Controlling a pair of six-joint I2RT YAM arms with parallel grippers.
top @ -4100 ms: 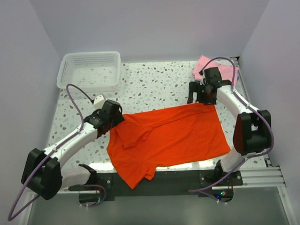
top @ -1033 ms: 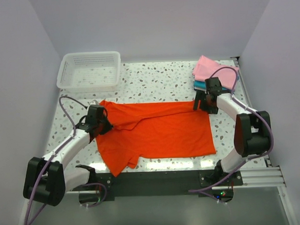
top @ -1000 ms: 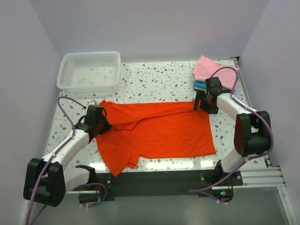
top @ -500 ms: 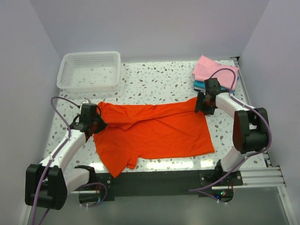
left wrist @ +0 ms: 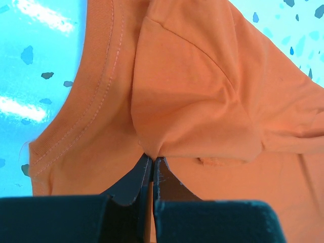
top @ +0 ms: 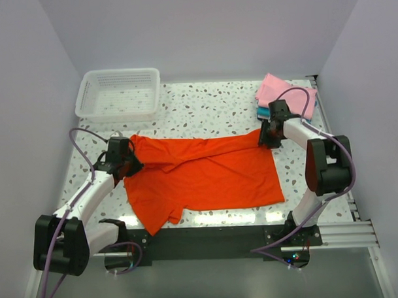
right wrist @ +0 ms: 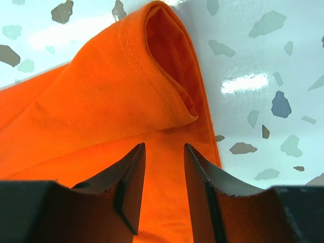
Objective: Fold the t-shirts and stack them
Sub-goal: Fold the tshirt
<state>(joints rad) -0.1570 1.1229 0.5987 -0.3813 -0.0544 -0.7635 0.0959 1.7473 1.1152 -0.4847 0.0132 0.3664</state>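
The orange-red t-shirt (top: 206, 175) lies spread over the middle of the table, one sleeve hanging toward the near edge. My left gripper (top: 129, 163) is at its left edge, shut on a pinched fold of the orange cloth (left wrist: 152, 152). My right gripper (top: 268, 138) hovers at the shirt's far right corner. Its jaws stand apart over the folded hem (right wrist: 167, 86), and nothing shows pinched between the fingers (right wrist: 129, 177). A pink t-shirt (top: 283, 90) lies folded on a teal t-shirt (top: 263, 112) at the back right.
A white mesh basket (top: 121, 74) stands at the back left corner. The speckled table (top: 204, 109) shows bare between the basket and the pink stack. The right arm's cable loops over the pink stack.
My left gripper has drawn the shirt's left edge a little further left. The right gripper has come down over the far right corner and its jaws have narrowed.
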